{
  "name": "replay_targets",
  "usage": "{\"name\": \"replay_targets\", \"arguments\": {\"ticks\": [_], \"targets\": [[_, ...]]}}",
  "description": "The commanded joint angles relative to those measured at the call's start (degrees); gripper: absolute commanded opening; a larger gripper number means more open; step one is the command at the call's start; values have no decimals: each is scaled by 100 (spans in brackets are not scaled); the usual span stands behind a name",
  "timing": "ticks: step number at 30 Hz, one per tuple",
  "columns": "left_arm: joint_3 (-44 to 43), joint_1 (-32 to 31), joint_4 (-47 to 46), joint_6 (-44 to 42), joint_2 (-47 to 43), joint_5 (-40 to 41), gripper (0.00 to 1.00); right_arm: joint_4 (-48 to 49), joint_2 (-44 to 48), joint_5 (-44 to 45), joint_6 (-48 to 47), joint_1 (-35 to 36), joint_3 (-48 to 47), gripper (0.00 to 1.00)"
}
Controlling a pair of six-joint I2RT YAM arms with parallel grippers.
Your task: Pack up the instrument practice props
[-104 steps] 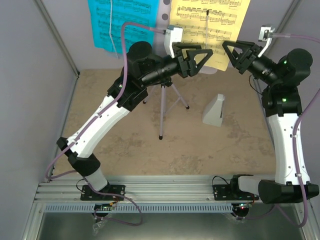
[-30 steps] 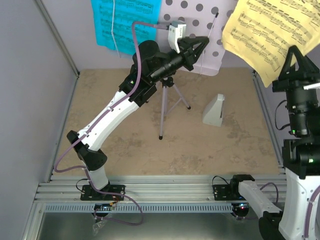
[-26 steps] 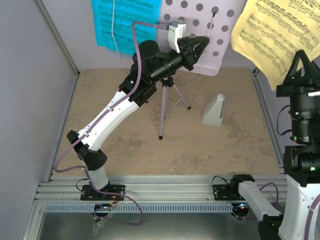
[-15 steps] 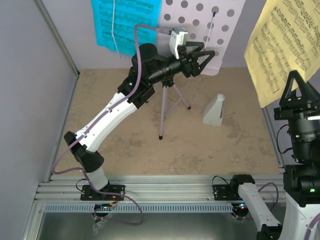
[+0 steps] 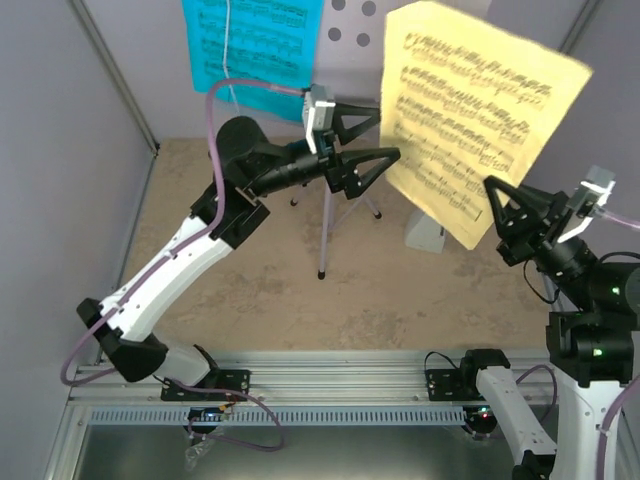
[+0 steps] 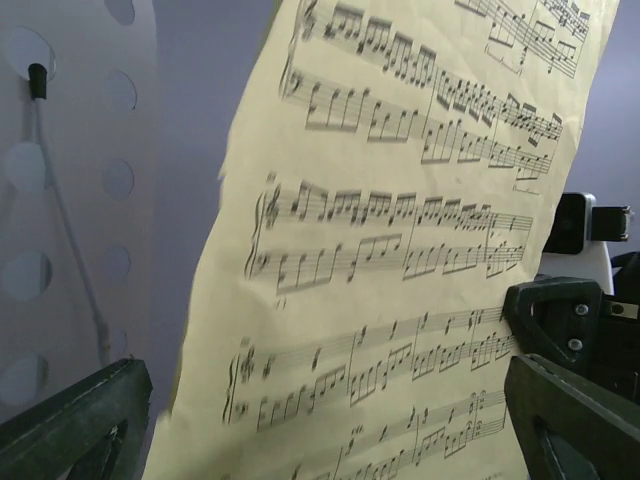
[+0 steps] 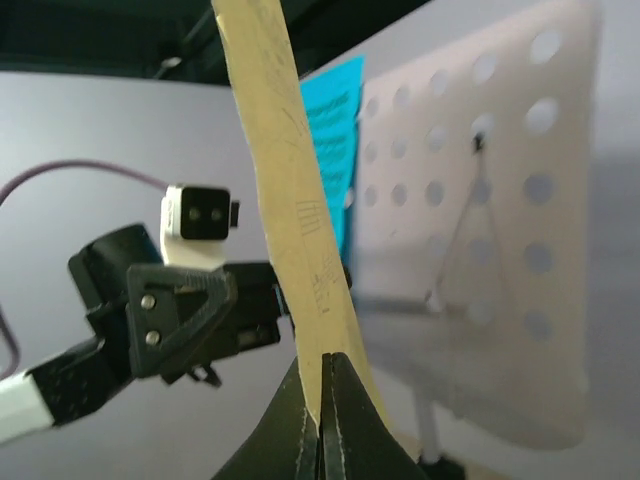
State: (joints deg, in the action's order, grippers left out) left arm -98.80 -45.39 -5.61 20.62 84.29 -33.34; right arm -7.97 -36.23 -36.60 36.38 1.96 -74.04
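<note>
Top external view: early days in the packing. Yellow paper music sheet [image 5: 480, 130] is off the stand and up at two o'clock, its lower edge pinched between the right fingers [image 7: 305, 400], pressed tight on it. Left fingers [image 6: 70, 430] gape wide, holding nothing, facing that sheet. Left to do: cyan music sheet [image 5: 255, 40] at eleven o'clock, white perforated music stand [image 5: 345, 25] at twelve, and small grey pyramid metronome [image 5: 425, 235] on the sandy desk [image 5: 250, 300]. Nothing looks stowed yet.

metronome [image 5: 422, 237] partly behind yellow sheet [image 5: 470, 110], cyan sheet [image 5: 255, 40] cropped
</note>
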Motion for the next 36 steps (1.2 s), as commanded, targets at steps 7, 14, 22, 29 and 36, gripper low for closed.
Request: {"name": "replay_targets", "arguments": {"ticks": [7, 14, 22, 29, 36], "targets": [[1466, -5, -154, -603, -999, 556, 98, 765, 342, -1938, 590, -27, 1179, 0], [2528, -8, -1117, -334, -1395, -392, 60, 849, 453, -1734, 623, -32, 1638, 1], [3120, -5, -1518, -43, -1727, -459, 29, 849, 393, -1562, 579, -29, 2058, 1], [3557, -5, -1755, 118, -1994, -237, 50, 730, 346, -1519, 523, -29, 2411, 0], [3684, -5, -1701, 94, -1950, -225, 22, 777, 386, -1555, 568, -28, 2538, 0]]}}
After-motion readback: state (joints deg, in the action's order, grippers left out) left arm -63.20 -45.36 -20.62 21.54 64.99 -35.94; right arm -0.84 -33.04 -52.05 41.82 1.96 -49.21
